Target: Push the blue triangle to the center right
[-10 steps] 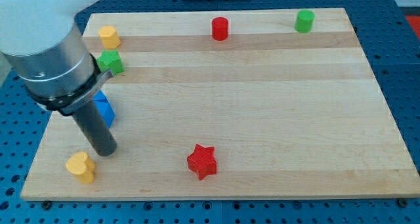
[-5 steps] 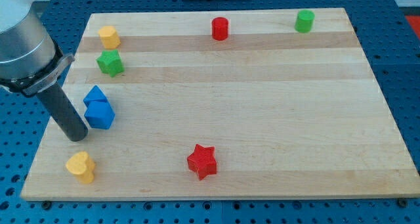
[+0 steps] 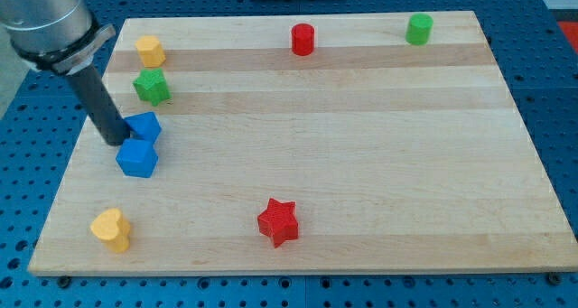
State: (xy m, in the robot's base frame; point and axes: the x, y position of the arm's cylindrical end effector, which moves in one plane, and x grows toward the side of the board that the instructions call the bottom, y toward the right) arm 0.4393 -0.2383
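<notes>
The blue triangle (image 3: 144, 126) lies near the board's left edge, about mid-height. My tip (image 3: 116, 140) is at its left side, touching or almost touching it. A blue cube (image 3: 137, 158) sits just below the triangle, against it. The dark rod rises from the tip up to the view's top left, where the grey arm body is.
A green star (image 3: 152, 86) and a yellow block (image 3: 150, 51) sit above the triangle. A yellow heart (image 3: 111, 230) is at bottom left, a red star (image 3: 278, 221) at bottom centre. A red cylinder (image 3: 302, 39) and a green cylinder (image 3: 419, 28) stand along the wooden board's (image 3: 361, 145) top edge.
My tip has moved from the lower left, near the yellow heart, up to the blue triangle's left side. The triangle has shifted slightly right; the cube has stayed in place.
</notes>
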